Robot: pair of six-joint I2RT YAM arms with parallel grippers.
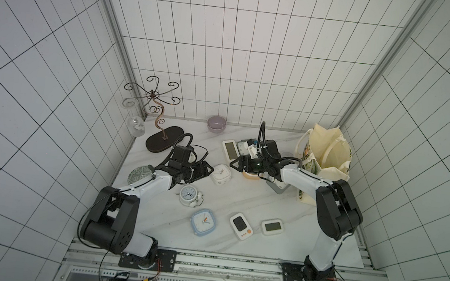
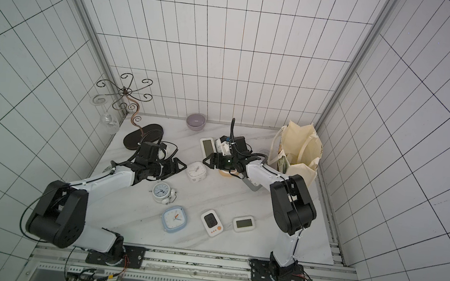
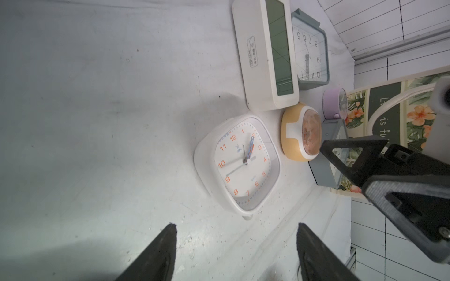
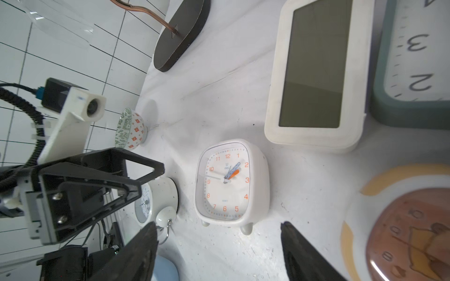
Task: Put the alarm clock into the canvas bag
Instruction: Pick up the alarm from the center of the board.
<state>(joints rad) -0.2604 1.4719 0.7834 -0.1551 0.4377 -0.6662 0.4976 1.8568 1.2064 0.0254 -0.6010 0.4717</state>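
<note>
- Progress: nothing bagged; white square alarm clock (image 1: pixel 221 174) sits on tabletop (image 1: pixel 283 199), ungrasped.
- left pincer (image 3: pixel 237 233), right pincer (image 4: pixel 219 231): both wide, empty.
- Remaining: grasp, drop into canvas bag (image 1: pixel 328 158).

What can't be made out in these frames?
Yellow clock: top views, mostly under the right gripper.
Lettering on the bag: left wrist view, partly blocked by the right gripper.
Bottom of the bag: top views, hidden by its own walls.
Patterned bowl: top views, partly behind the left arm.
</note>
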